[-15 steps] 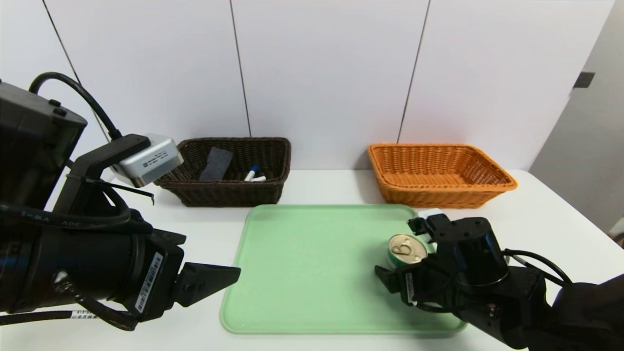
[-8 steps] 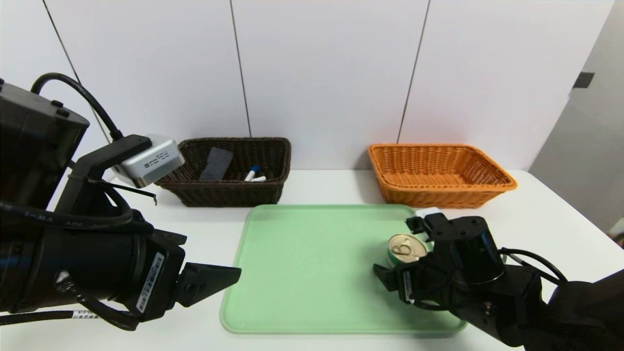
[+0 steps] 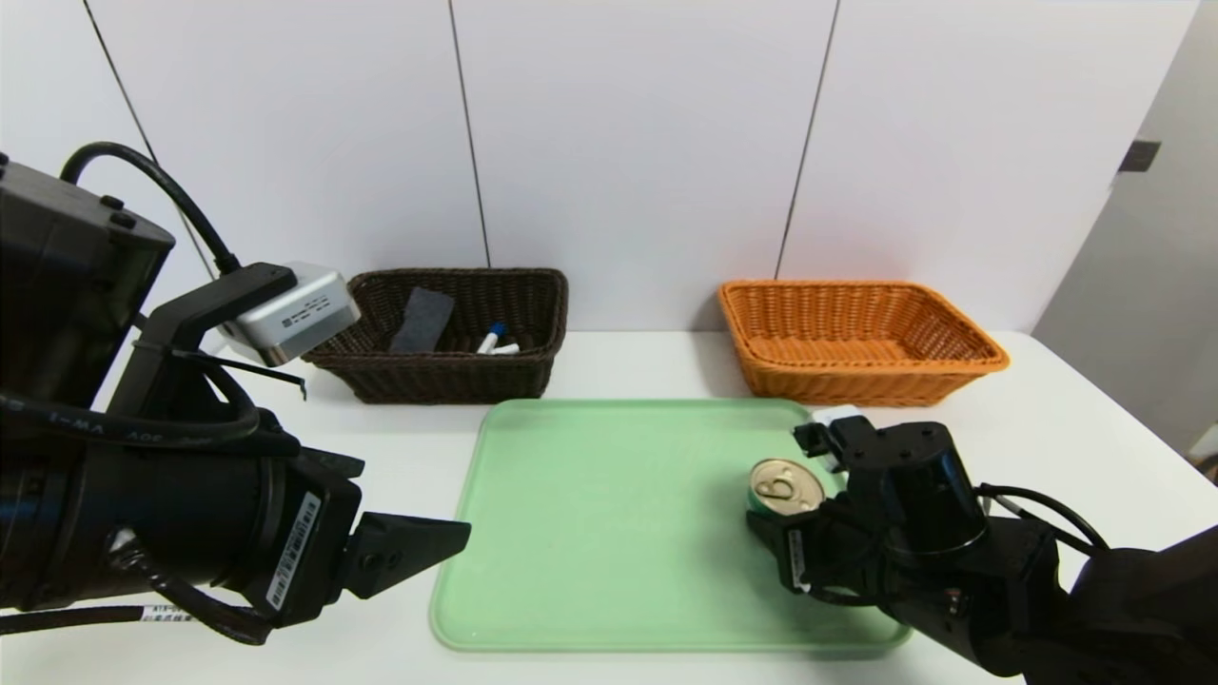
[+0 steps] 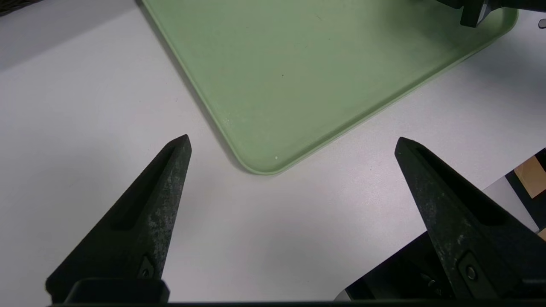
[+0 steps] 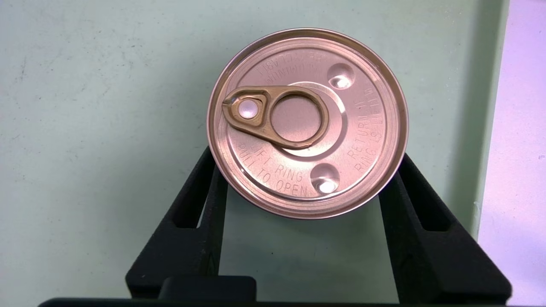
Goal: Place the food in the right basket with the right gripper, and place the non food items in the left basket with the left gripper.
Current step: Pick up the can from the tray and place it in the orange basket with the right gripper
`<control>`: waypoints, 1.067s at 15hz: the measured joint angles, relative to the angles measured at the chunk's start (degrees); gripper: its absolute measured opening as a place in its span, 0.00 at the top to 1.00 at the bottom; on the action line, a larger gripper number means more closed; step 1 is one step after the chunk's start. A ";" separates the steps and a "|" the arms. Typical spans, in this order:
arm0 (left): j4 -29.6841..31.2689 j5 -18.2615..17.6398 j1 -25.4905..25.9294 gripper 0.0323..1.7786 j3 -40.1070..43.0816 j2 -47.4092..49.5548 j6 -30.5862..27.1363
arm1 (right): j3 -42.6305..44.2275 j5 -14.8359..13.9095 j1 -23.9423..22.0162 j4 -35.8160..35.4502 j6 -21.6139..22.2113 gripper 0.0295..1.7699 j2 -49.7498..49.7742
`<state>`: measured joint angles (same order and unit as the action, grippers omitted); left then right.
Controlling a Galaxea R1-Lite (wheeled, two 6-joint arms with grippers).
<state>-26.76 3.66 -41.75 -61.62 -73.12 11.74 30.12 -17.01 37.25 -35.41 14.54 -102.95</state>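
We see the right gripper (image 5: 305, 170) pinching the pull-tab can (image 5: 307, 121) above the green tray (image 3: 590, 495), the left gripper (image 4: 292, 145) parked, fingers spread.

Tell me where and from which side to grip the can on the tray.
Grip the can across its round side wall just under the lid rim, coming from above as the right gripper does: it stands upright, lid up, on the tray, that gripper's fingers at both flanks.
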 joint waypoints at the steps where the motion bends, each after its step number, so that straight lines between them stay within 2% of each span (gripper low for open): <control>1: 0.00 0.00 0.00 0.05 0.00 0.00 0.02 | -0.05 0.04 0.00 -0.05 -0.05 0.44 0.13; 6: 0.02 0.06 0.00 0.05 0.00 0.07 0.05 | 0.11 0.09 -0.02 0.38 0.04 0.46 2.05; 11: 0.02 0.22 0.09 0.05 -0.12 0.11 -0.04 | 4.22 0.01 -0.63 0.39 0.01 0.46 8.06; 16: 0.00 0.26 0.68 0.05 -0.09 0.38 0.05 | 9.73 -0.02 -5.56 0.50 -1.54 0.46 10.59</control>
<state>-26.76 3.91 -41.07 -61.71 -72.74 11.79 39.85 -17.03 31.70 -34.91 13.01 -92.36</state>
